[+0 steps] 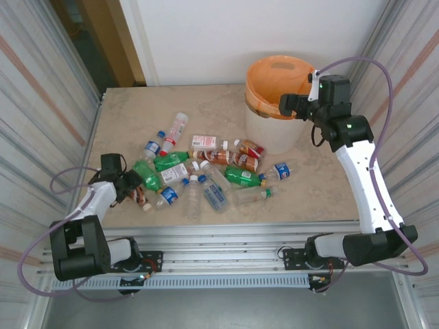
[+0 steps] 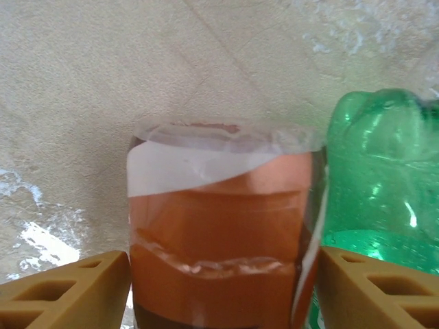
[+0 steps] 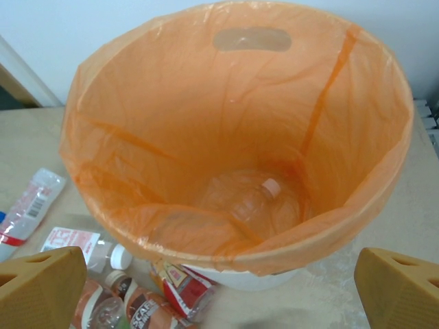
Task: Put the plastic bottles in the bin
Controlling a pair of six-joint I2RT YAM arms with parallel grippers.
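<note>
My left gripper (image 1: 134, 189) is low on the table at the left end of the pile, shut on a bottle with an orange and white label (image 2: 219, 226) (image 1: 143, 199). That bottle lies on the table, pressed between both fingers. A green bottle (image 2: 384, 178) (image 1: 146, 175) lies against its right side. My right gripper (image 1: 289, 105) (image 3: 219, 295) hangs open over the near rim of the bin (image 1: 274, 130) (image 3: 309, 243), holding nothing. One clear bottle with a white cap (image 3: 257, 202) lies at the bottom of the orange bag. Several more bottles (image 1: 212, 171) are scattered across the table's middle.
Red and brown labelled bottles (image 3: 178, 288) lie against the bin's foot. A clear bottle (image 1: 177, 127) lies apart toward the back left. Corrugated walls (image 1: 41, 103) close in both sides, and the metal rail (image 1: 226, 240) runs along the table's front edge.
</note>
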